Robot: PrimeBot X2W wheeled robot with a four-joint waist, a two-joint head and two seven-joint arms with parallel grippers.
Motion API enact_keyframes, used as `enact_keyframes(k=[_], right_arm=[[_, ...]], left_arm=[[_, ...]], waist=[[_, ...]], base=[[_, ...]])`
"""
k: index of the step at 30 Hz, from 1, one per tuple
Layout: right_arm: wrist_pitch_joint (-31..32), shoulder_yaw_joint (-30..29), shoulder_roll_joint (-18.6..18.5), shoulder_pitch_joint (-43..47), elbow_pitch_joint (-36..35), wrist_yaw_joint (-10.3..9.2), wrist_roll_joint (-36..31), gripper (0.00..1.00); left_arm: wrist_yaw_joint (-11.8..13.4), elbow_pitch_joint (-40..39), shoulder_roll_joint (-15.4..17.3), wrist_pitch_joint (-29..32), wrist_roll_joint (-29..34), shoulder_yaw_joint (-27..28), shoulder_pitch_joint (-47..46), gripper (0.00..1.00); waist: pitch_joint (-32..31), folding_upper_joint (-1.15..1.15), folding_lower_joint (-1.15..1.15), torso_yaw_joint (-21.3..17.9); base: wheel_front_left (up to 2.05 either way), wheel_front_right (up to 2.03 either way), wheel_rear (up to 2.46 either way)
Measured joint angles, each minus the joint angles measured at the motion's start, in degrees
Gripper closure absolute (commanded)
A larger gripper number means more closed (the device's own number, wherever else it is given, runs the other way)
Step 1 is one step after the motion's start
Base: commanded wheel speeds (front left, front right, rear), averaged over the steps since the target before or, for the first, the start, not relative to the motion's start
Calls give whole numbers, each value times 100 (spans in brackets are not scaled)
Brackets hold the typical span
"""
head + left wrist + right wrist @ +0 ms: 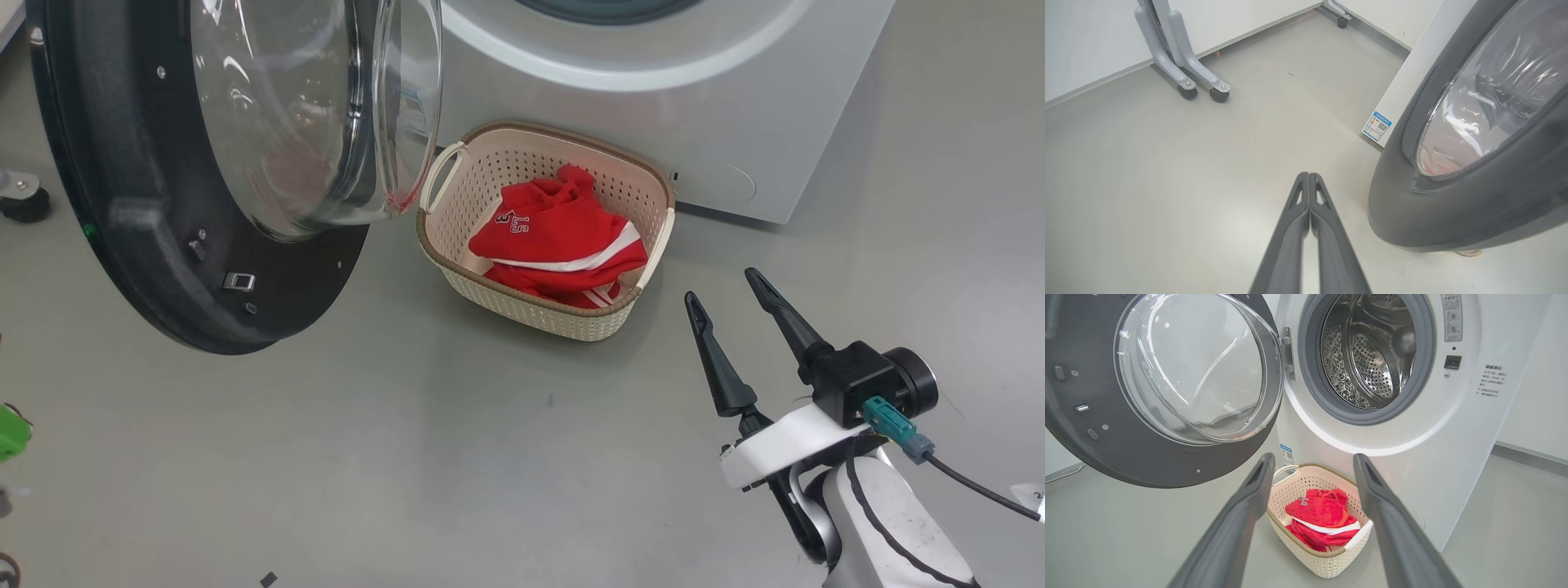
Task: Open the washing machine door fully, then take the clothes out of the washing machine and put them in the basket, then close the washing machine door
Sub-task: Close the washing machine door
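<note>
My right pincer (720, 286) stands spread and empty near the basket (571, 318), where the red clothes (563, 237) lie heaped. The steel drum (1367, 355) looks empty. My left pincer (1309, 179) is clenched on nothing, just beside the washing machine door (131, 245), which hangs wide open. I judge that door heavy and rigid. Its glass bowl (286, 106) looks slick, so I'd push on the black rim, far from the hinge (1287, 353).
</note>
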Motion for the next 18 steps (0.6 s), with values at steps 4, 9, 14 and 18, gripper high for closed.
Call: enact_keyframes(k=[4,9,14,18], right_arm=[[0,1,0,1,7,-1,0,0],[0,0,1,3,13,-1,0,0],[-1,-3,2,6,26,-1,1,0],[-1,0,5,7,33,-1,1,0]], left_arm=[[0,-122,25,-642,143,-136,254,100],[-1,-271,78,-1392,428,-302,559,100],[-1,-347,64,-2042,605,-434,739,100],[-25,-408,26,-2510,749,-535,821,100]], waist=[[-9,0,0,2],[-26,0,0,-6],[-45,0,0,-7],[-65,0,0,-2]], base=[[0,0,0],[0,0,0],[0,0,0],[0,0,0]])
